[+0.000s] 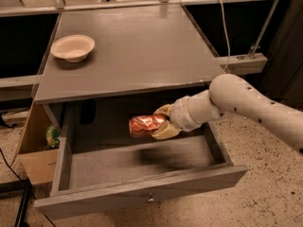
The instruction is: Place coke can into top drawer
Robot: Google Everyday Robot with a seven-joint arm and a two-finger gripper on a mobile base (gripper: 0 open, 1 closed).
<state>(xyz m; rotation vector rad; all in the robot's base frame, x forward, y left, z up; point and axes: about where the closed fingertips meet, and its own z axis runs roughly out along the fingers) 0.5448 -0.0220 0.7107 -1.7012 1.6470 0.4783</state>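
coke can (145,126) in hand (161,122), above top drawer (137,195)
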